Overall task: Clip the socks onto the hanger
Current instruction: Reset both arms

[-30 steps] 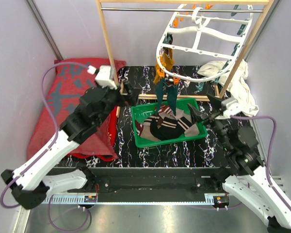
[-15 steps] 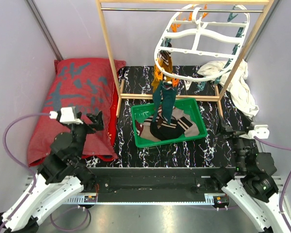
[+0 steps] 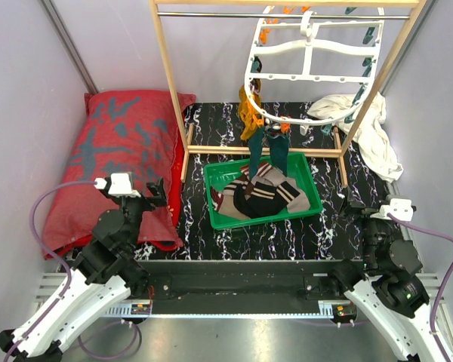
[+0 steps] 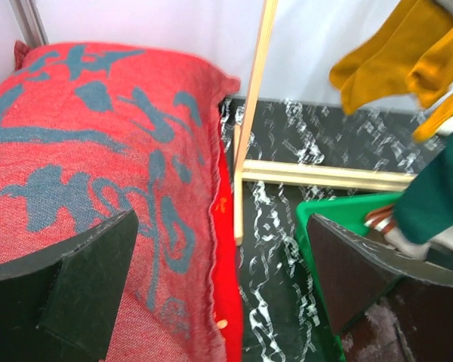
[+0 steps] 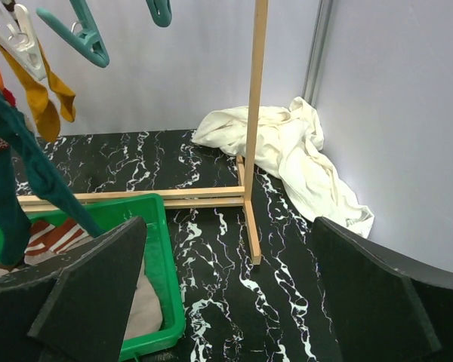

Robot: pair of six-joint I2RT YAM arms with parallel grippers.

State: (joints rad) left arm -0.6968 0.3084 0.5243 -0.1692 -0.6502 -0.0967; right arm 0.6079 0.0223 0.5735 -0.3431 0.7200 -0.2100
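Note:
The white oval hanger [image 3: 309, 53] hangs from the rod of the wooden rack. A mustard-orange sock [image 3: 251, 113] and a dark teal sock [image 3: 275, 151] hang from pegs on its lower left rim. They also show in the left wrist view, mustard sock [image 4: 385, 60] and teal sock [image 4: 438, 196], and in the right wrist view, teal sock [image 5: 15, 173]. Several striped socks [image 3: 260, 196] lie in the green tray [image 3: 264, 220]. My left gripper [image 3: 157, 192] is open and empty over the red cloth's edge. My right gripper [image 3: 352, 204] is open and empty, right of the tray.
A red cloth with teal marks [image 3: 121, 151] covers the left side. The light wooden rack [image 3: 170, 90] stands at the back, its base bar [image 3: 234, 151] behind the tray. A white cloth [image 3: 370, 128] lies crumpled at the back right by the rack's right post [image 5: 253, 113].
Both arms have pulled back from the tray and rack to the near edge, fingers open. The hanger has swung, and the two clipped socks with it.

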